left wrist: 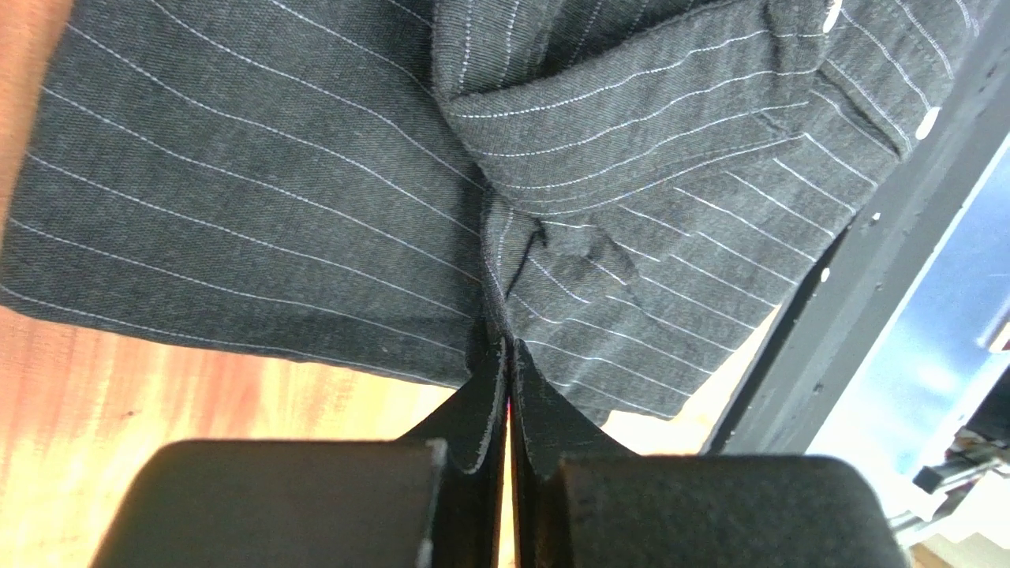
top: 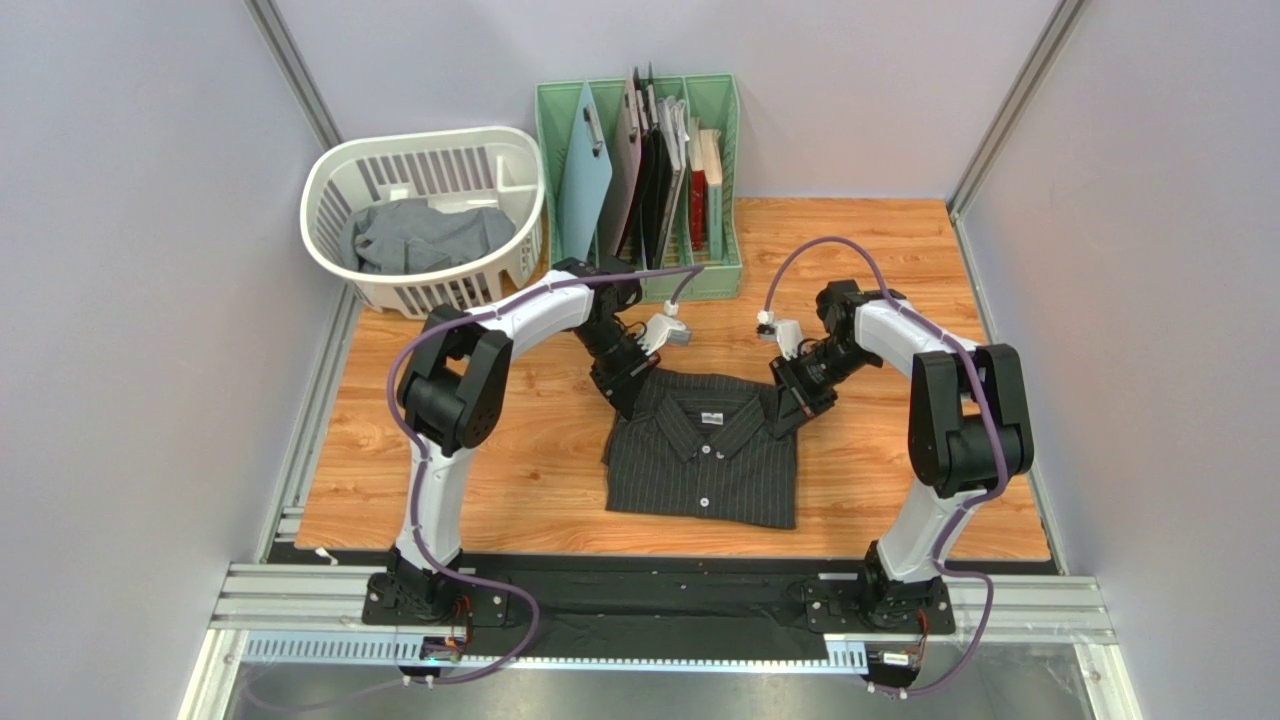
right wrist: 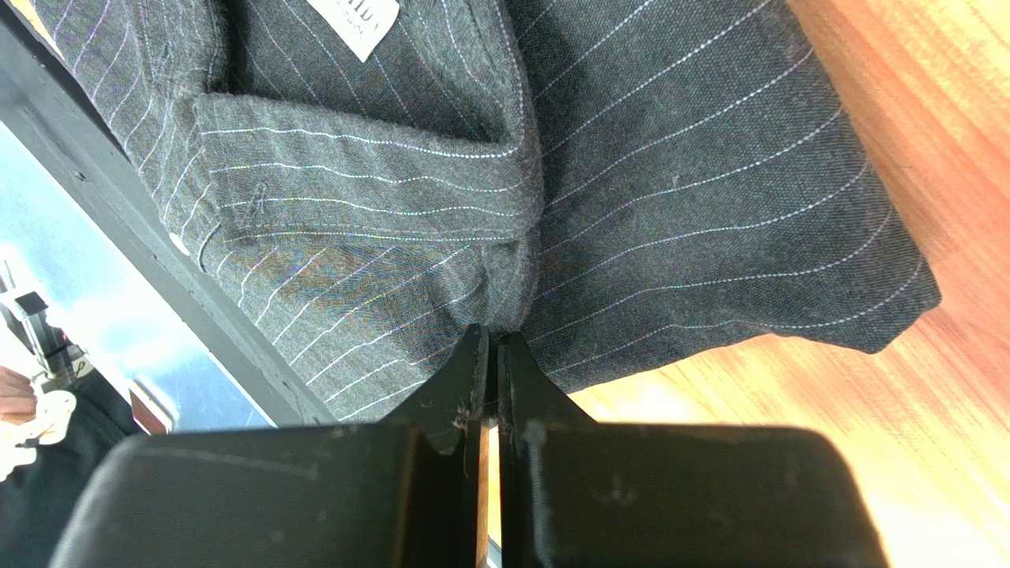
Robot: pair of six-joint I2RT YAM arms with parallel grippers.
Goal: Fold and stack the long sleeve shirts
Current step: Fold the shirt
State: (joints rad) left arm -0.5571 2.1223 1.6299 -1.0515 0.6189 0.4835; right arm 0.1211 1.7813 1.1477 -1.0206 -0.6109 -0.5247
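Observation:
The black pinstriped long sleeve shirt (top: 703,450) lies folded into a rectangle at the table's middle, collar at the far side. My left gripper (top: 627,393) is at its far left shoulder, and the wrist view shows the left gripper (left wrist: 507,346) shut on a puckered edge of the striped cloth (left wrist: 273,201). My right gripper (top: 792,413) is at the far right shoulder. There the right gripper (right wrist: 492,336) is likewise shut on the shirt's edge (right wrist: 711,225) beside the collar. The plain grey long sleeve shirt (top: 428,236) lies crumpled in the basket.
A white laundry basket (top: 337,177) stands at the back left. Beside it is a green rack (top: 724,180) with flat boards and folders. Grey walls close in the wooden table (top: 451,465) on both sides, and a black strip runs along its near edge.

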